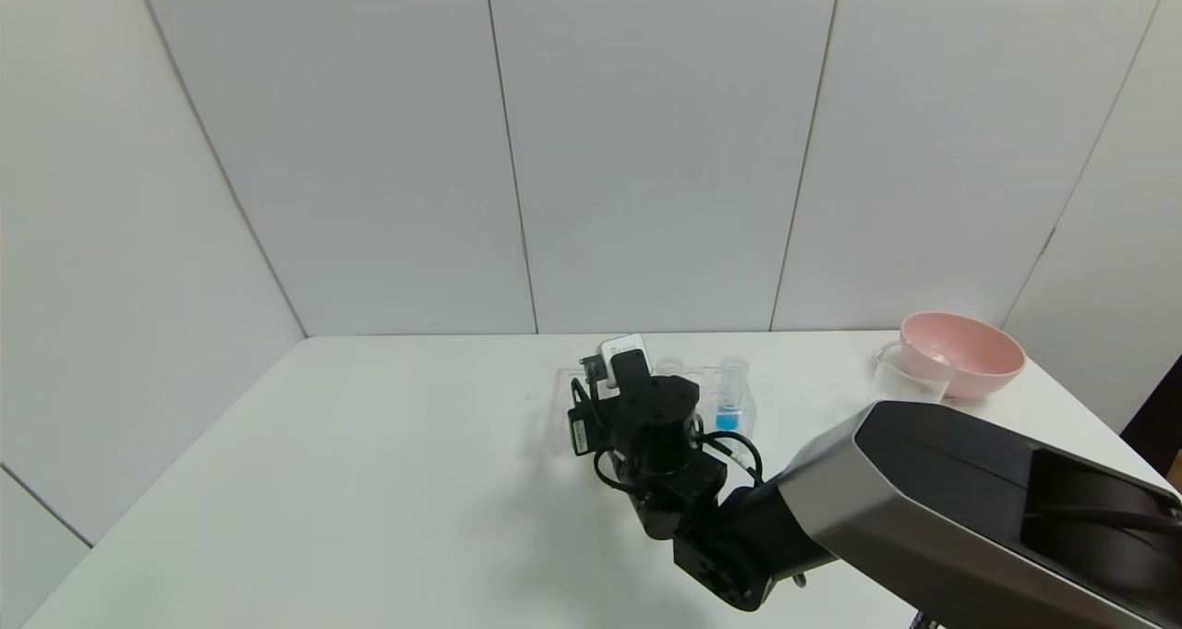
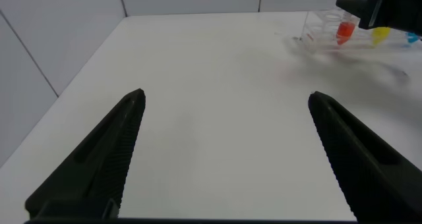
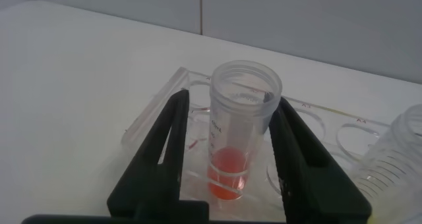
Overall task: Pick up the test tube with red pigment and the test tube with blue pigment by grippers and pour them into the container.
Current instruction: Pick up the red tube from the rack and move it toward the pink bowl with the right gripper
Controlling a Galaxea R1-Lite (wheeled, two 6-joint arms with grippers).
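The test tube with red pigment stands upright in the clear rack. My right gripper straddles its upper part. One finger touches the rim and the other stands a small gap away, so the jaws are open. In the head view the right gripper hides this tube. The test tube with blue pigment stands in the rack to its right. The clear container stands at the far right in front of the pink bowl. My left gripper is open and empty over bare table, far from the rack.
The pink bowl sits at the table's far right corner. A yellow-liquid tube stands in the rack between the red tube and the blue tube. The wall runs close behind the rack.
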